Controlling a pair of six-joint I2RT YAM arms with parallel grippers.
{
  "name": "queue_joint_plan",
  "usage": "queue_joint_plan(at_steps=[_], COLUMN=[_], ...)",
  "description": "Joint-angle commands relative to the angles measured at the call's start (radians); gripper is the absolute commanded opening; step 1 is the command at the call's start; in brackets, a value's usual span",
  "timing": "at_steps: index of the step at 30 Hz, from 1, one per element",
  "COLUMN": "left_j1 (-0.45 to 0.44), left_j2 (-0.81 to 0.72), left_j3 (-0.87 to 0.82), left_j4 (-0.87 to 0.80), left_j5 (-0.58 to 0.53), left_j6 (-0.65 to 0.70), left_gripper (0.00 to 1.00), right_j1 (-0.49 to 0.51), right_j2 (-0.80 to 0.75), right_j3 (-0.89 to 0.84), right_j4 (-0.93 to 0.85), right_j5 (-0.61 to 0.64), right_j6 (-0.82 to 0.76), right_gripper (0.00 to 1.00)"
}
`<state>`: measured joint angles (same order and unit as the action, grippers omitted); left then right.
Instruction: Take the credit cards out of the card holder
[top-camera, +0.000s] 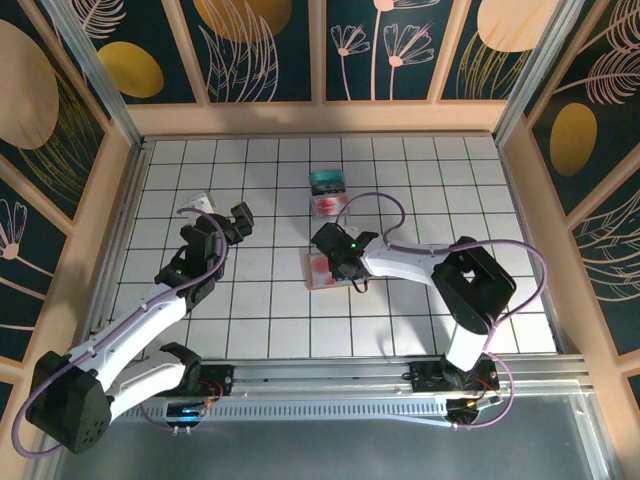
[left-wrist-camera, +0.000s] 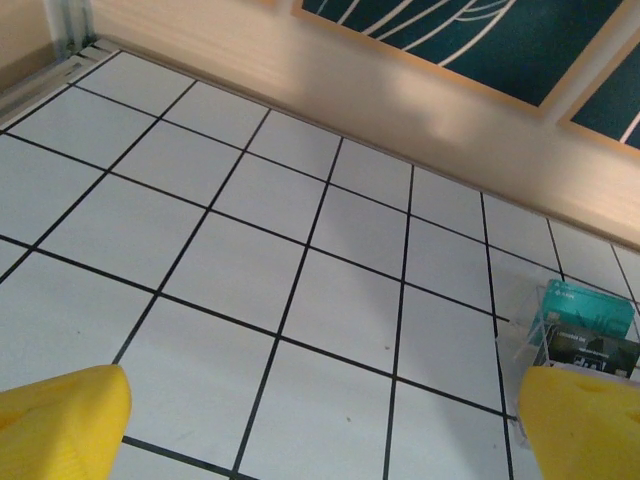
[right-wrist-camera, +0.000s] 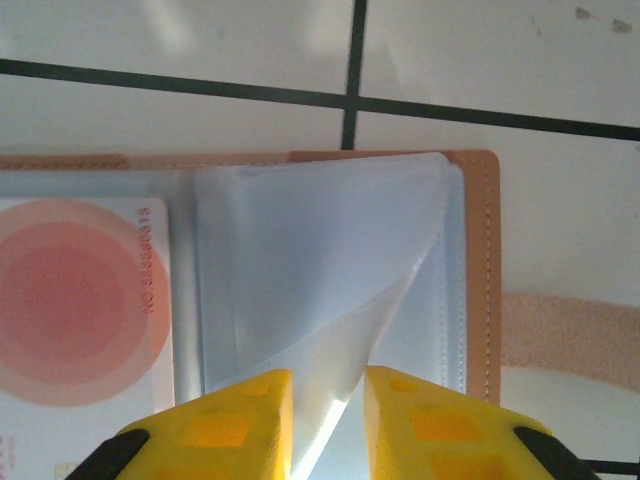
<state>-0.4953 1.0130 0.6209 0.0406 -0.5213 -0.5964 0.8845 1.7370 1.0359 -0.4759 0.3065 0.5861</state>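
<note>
The tan card holder (top-camera: 322, 272) lies open on the tiles at mid-table, its stitched edge (right-wrist-camera: 482, 280) and strap tab (right-wrist-camera: 570, 330) to the right in the right wrist view. A pale card with a red circle (right-wrist-camera: 80, 300) sits in its left pocket. My right gripper (top-camera: 340, 266) (right-wrist-camera: 330, 400) is over the holder, yellow fingers nearly together on a lifted clear sleeve (right-wrist-camera: 340, 340). Beyond it lie a teal card (top-camera: 327, 181) (left-wrist-camera: 590, 305) and a pink-white card with a red circle (top-camera: 328, 205). My left gripper (top-camera: 222, 208) (left-wrist-camera: 330, 410) hangs open to the left, holding nothing.
Wooden walls (top-camera: 320, 118) enclose the white tiled table (top-camera: 260, 310). The right arm's cable (top-camera: 395, 215) loops above the holder. In the left wrist view the far wall (left-wrist-camera: 400, 110) runs close behind the loose cards.
</note>
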Motion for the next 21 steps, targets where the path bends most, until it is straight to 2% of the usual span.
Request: queue_joint_plan(at_steps=[1,6,10,16,21], left_j1=[0.003,0.003,-0.014,-0.151,-0.244], left_j2=[0.001,0.005,0.012,0.071,0.143], left_j3=[0.025,0.024,0.024,0.071,0.095], left_j4=[-0.007,0.002,0.001,-0.048,-0.074], left_j5=[0.028,0.050,0.048,-0.095,-0.157], left_j6=[0.025,0.023,0.022,0.056,0.051], left_gripper=[0.99,0.99,0.99,0.99,0.99], right_j1=[-0.024,-0.069,-0.098,-0.115,-0.122], right_j2=[-0.053,-0.082,-0.085,-0.141,-0.194], right_j3=[-0.049,-0.102,-0.096,-0.108,-0.140], right_j4=[0.075,0.180,0.165,0.119,0.109], right_j5=[-0.042,-0.116,-0.102,-0.057,-0.034], right_j6=[-0.030,-0.144,-0.181,-0.148,-0.122], right_gripper=[0.24,0.23,0.24,0.28,0.29])
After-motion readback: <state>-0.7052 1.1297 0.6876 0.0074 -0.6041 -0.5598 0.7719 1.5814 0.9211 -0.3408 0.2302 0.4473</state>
